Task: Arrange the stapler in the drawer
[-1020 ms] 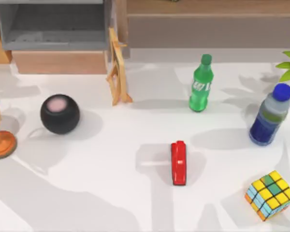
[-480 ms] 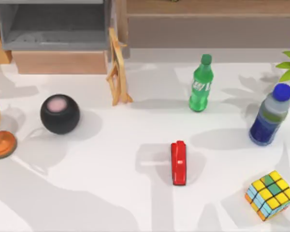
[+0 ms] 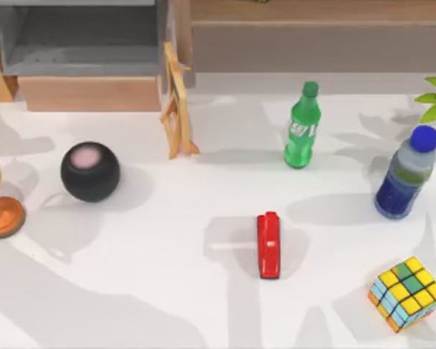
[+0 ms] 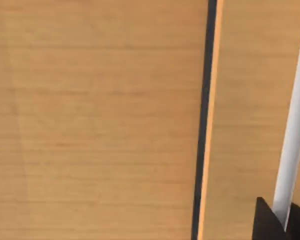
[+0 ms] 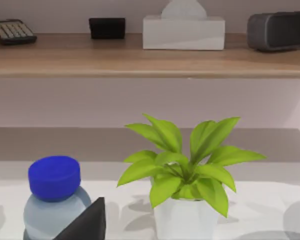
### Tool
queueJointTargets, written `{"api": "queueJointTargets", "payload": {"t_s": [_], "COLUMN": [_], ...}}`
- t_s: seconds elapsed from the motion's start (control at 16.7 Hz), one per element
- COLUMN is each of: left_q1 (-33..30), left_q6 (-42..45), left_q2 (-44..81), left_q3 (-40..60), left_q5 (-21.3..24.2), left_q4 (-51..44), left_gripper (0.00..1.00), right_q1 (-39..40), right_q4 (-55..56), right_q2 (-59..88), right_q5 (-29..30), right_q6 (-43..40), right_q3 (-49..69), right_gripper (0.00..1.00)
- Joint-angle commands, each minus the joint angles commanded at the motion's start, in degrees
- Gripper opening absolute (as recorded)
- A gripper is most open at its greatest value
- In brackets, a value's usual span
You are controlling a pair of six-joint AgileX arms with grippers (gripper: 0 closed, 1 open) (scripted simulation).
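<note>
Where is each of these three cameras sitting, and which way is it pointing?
Top view: above the table, looking down at the stapler, the open drawer, the green bottle and the blue-capped bottle; none of the robot's body is seen.
Left wrist view: on the left arm, close against a tan wooden panel; a dark tip of the left end effector at the edge.
Right wrist view: on the right arm, facing a potted plant and shelf; a dark tip of the right end effector.
Shared: top and right wrist views both show the blue-capped bottle.
</note>
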Motion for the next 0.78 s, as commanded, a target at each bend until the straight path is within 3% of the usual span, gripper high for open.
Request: {"api": "queueJointTargets", "payload": {"t_s": [0.36,0.78], "left_q1": [2.9,3.3], "left_q6": [0.1,0.1], "left_q2": [-4.9,-5.1], "left_q3": [-11.5,-12.9], "left_q5": [2.7,3.2], "left_q4": [5.8,6.4], "left_gripper": [0.0,0.0], "right_q1": [0.0,0.0], "right_q4": [0.0,0.0], "right_q2": [0.0,0.0], "right_q5": [0.0,0.0], "right_q6": [0.0,0.0], "right_q3": [0.0,0.0], "right_gripper": [1.0,1.0]}}
